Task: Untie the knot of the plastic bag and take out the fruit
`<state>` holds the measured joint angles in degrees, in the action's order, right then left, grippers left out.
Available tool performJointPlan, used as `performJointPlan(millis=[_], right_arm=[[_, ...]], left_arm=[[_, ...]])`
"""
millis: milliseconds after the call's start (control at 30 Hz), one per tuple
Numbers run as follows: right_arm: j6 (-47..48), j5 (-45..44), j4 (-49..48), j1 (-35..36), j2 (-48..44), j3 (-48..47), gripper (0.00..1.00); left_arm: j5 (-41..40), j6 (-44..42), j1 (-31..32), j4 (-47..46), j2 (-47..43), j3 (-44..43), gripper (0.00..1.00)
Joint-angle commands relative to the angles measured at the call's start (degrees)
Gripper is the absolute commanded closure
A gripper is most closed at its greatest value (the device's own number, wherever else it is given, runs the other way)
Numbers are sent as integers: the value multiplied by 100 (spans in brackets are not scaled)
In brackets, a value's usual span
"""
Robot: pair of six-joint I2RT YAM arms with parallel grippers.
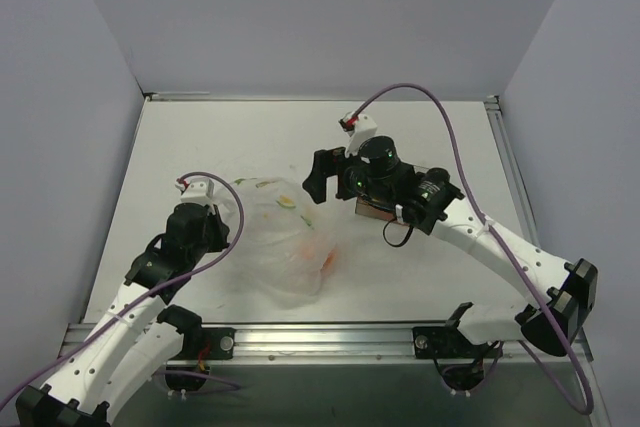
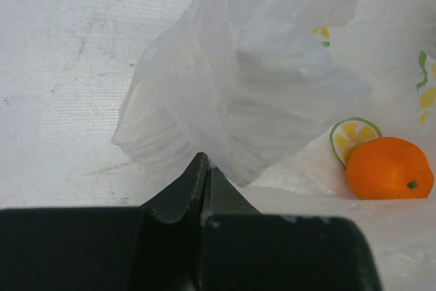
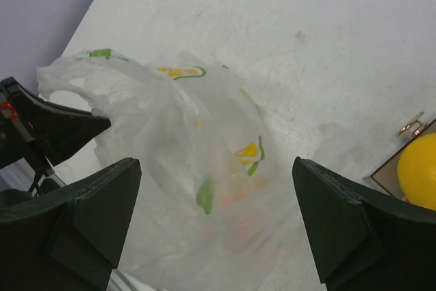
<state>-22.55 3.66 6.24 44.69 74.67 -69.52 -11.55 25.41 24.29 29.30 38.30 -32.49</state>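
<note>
Where it slumps on the matte white table (image 1: 200, 147), the plastic bag (image 1: 285, 247) is thin, crinkly, translucent film with lemon-slice prints. The left gripper (image 2: 204, 165) is pinched shut on a fold; the right gripper (image 3: 214, 165) hovers above, jaws wide, empty — a smooth round orange (image 2: 390, 168) rests amid the folds

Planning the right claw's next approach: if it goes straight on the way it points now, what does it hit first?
Most likely the plastic bag: in the wrist view it lies dead ahead of the open right claw, between its fingers. Depth to it is unclear.
</note>
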Motion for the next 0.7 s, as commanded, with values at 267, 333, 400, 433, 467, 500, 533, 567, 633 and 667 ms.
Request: performJointPlan(millis=[267, 333, 400, 433, 467, 500, 533, 567, 633, 667], right_arm=[[-1873, -1087, 1107, 998, 3, 842, 0], [-2200, -1043, 1108, 1024, 100, 1062, 0], [-2543, -1017, 1081, 1033, 266, 1317, 0], [-2588, -990, 1038, 1025, 337, 1379, 0], [-2623, -921, 985, 1025, 389, 1475, 0], [-2623, -850, 802, 1007, 529, 1511, 0], [-2632, -719, 722, 1016, 592, 1537, 0], [-2623, -657, 642, 990, 670, 1555, 1], [-2545, -525, 352, 972, 899, 1590, 3], [-2501, -411, 282, 963, 987, 1582, 6]], left_arm=[[223, 8, 14, -311, -7, -20, 100], [250, 8, 14, -311, 10, -29, 100], [294, 8, 23, -319, 19, -20, 100], [303, 8, 23, -311, 19, -20, 100], [311, 17, 23, -311, 28, -12, 100], [320, 17, 23, -311, 37, -12, 100], [338, 17, 23, -311, 45, -12, 100], [346, 17, 23, -311, 89, -12, 100], [434, 17, 23, -319, 133, -12, 100], [469, 17, 23, -337, 194, -12, 100]])
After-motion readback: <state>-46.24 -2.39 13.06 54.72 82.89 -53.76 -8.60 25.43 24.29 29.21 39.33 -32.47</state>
